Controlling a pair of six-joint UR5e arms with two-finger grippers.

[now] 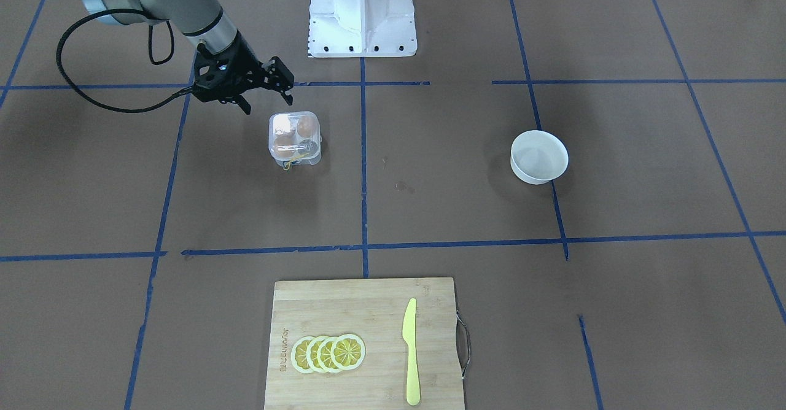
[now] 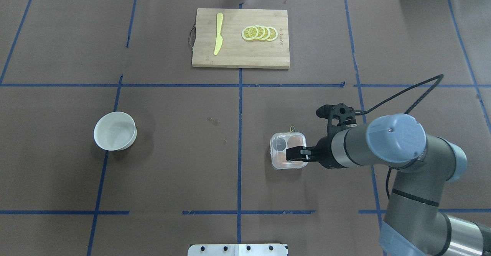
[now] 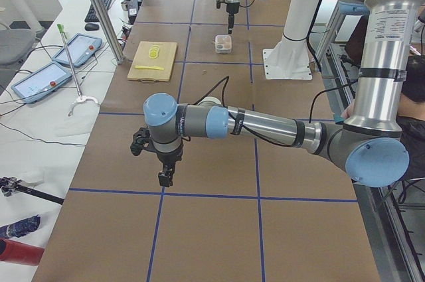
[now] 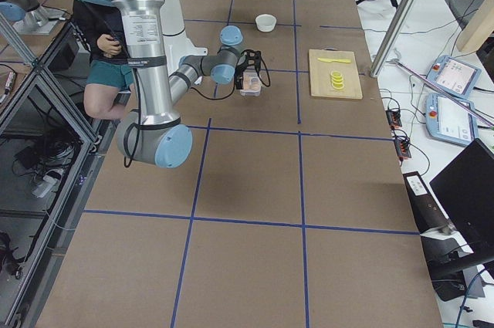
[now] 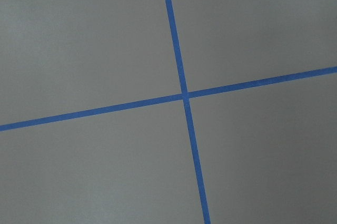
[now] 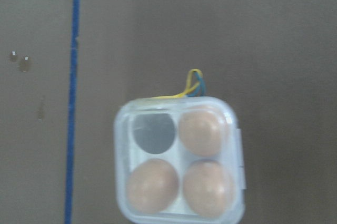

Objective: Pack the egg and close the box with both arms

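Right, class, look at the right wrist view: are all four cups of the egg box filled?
No: the box holds three brown eggs, and its upper-left cup is empty.

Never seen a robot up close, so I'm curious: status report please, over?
Right gripper open, above box. Left gripper far off, state unclear. Box holds three eggs, one cup empty, lid looks shut. No obstacle near it.

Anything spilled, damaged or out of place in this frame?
Two small things. The box holds three eggs, but one cup is empty though the box looks closed. A few wet-looking spots mark the table beside it. Nothing looks broken or tipped.
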